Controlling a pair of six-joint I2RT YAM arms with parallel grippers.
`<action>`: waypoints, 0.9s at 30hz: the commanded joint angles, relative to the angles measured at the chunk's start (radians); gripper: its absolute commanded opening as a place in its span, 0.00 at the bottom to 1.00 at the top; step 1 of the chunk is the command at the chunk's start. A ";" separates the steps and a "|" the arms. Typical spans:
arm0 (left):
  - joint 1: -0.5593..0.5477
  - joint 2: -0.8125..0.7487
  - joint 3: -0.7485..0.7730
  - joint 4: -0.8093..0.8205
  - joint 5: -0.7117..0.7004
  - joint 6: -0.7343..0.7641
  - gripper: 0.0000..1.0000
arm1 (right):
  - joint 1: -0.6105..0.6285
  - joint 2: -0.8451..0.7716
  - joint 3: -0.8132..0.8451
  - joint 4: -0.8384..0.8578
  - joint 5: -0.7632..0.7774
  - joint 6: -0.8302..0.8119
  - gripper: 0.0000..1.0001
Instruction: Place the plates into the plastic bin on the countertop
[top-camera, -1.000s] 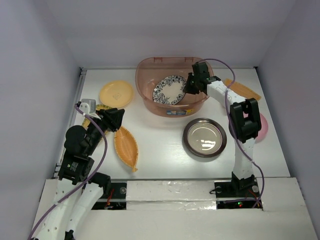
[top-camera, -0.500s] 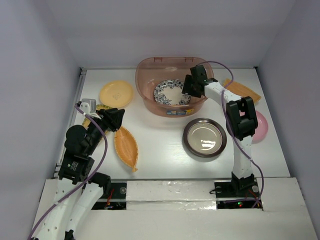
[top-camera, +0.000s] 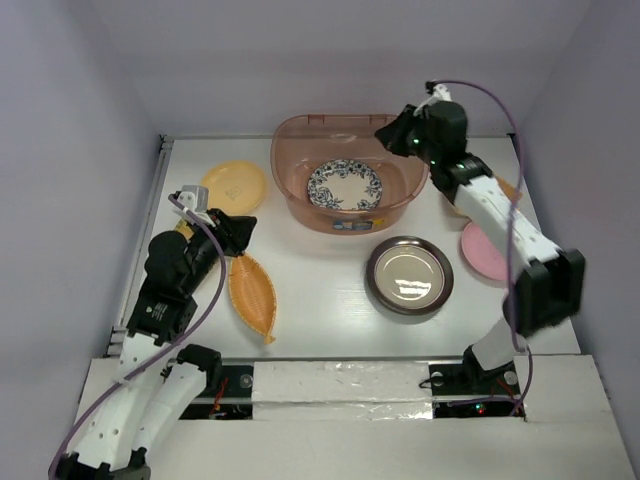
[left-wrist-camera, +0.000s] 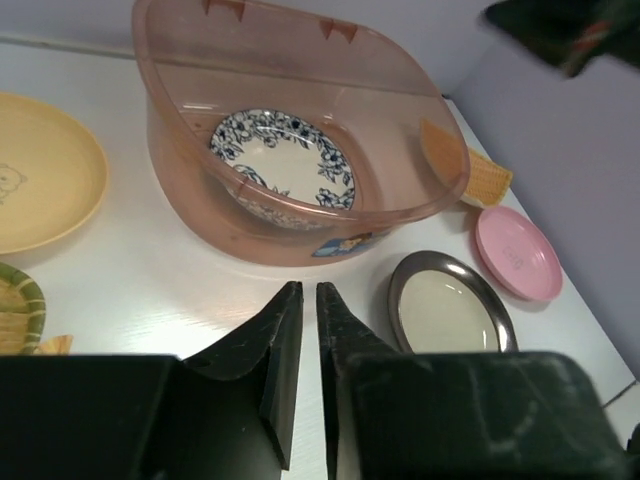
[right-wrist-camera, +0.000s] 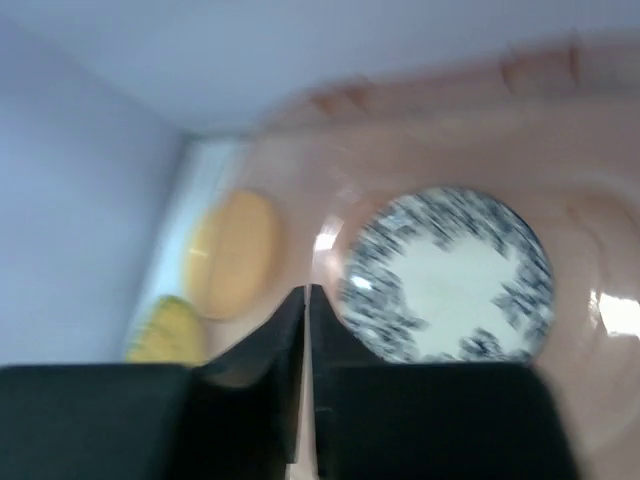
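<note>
The plastic bin (top-camera: 292, 170) stands at the back middle of the countertop (top-camera: 320, 290). The blue-floral plate (top-camera: 345, 185) lies flat inside it and also shows in both wrist views (left-wrist-camera: 282, 160) (right-wrist-camera: 445, 275). My right gripper (top-camera: 388, 130) is shut and empty, raised above the bin's far right rim; its wrist view (right-wrist-camera: 306, 292) is blurred. My left gripper (top-camera: 243, 225) is shut and empty, above the countertop left of the bin (left-wrist-camera: 308, 288). On the countertop lie the round yellow plate (top-camera: 233, 186), orange leaf-shaped plate (top-camera: 252, 293), brown-rimmed cream plate (top-camera: 408, 275) and pink plate (top-camera: 487, 250).
The orange fan-shaped plate (left-wrist-camera: 470, 170) lies right of the bin, mostly hidden by my right arm from above. The yellow ribbed plate (left-wrist-camera: 15, 305) lies under my left arm. Pale walls close in the left, back and right sides.
My right gripper let go of the blue-floral plate, which settled flat in the bin, then rose out of the bin toward the back right. My left arm shifted slightly forward.
</note>
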 joint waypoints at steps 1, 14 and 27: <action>0.004 0.055 -0.002 0.070 0.076 -0.056 0.08 | 0.002 -0.219 -0.133 0.240 -0.120 0.034 0.00; -0.541 0.466 -0.065 0.321 -0.216 -0.264 0.10 | 0.002 -1.034 -0.890 0.221 -0.107 0.072 0.09; -0.630 0.889 -0.103 0.714 -0.143 -0.474 0.45 | 0.002 -1.417 -0.996 -0.094 -0.091 0.061 0.34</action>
